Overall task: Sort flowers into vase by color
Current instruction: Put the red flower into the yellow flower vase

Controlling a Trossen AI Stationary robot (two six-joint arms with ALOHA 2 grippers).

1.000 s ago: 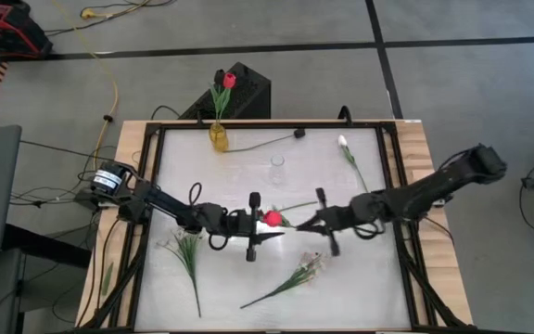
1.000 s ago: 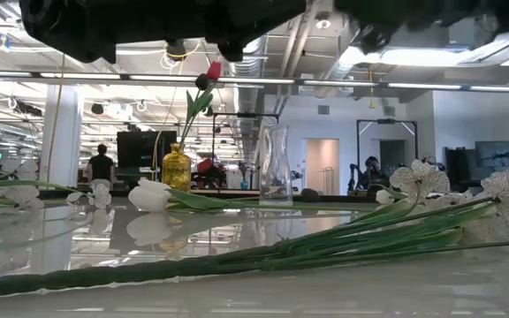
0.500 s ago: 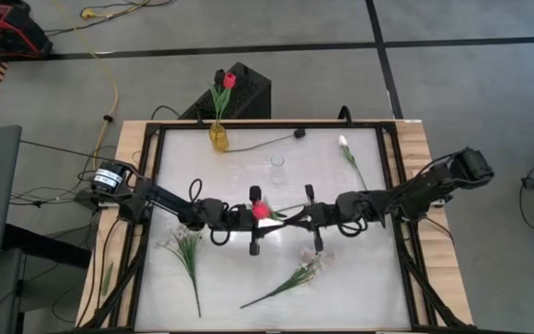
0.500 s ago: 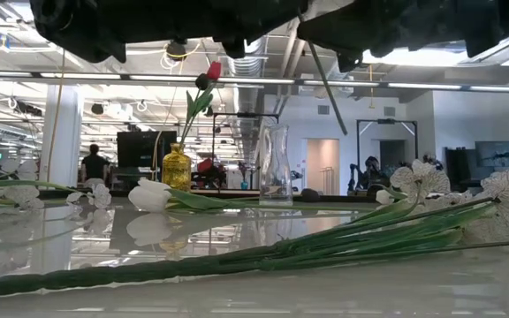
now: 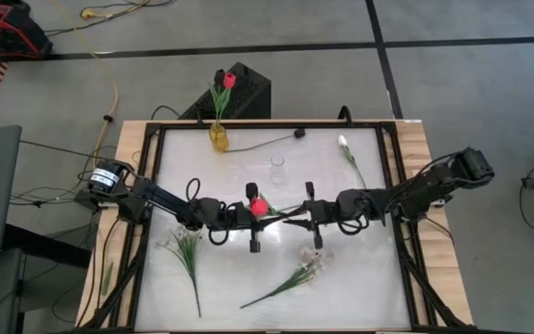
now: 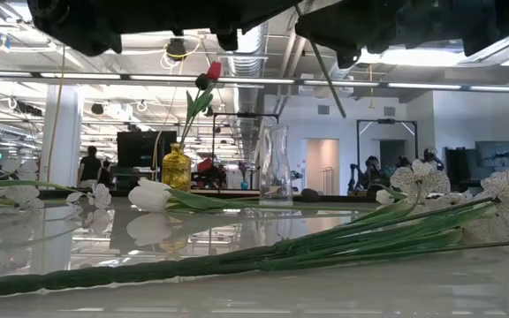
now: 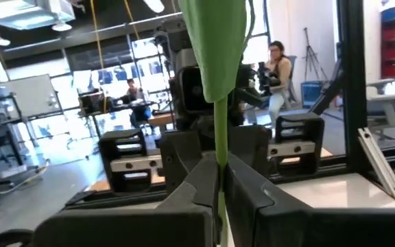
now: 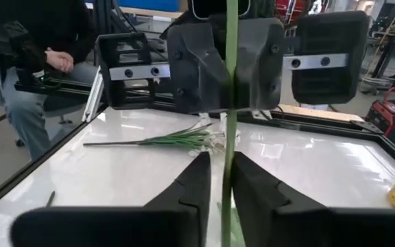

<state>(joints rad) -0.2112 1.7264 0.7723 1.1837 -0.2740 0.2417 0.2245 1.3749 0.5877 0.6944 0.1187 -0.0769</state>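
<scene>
1. Since the earlier frame, your two arms have drawn together over the table's middle. The left gripper (image 5: 253,214), which stood apart then, has now clamped shut on the stem of the red flower (image 5: 260,206).
2. The right gripper (image 5: 310,219) sits just beside it on the same stem (image 8: 230,103). Its fingers (image 8: 184,185) have begun to part; a narrow gap shows either side of the stem, so judge the hold as passing to the left.
3. The flower hangs in the air between the grippers, above the table (image 5: 369,269), head toward the left arm.
4. Expect it to be light and whippy: a thin stem that bends, a head that swings. Grip low on the stem, never the head or leaf (image 7: 214,48).
5. The yellow vase (image 5: 218,136) already holding a red flower stands at the far edge; the clear vase (image 5: 277,167) is empty.
6. The wrist views show the stem between the fingers; the high view cannot. The low view shows the stem (image 6: 323,75) slanting down from the arms.
</scene>
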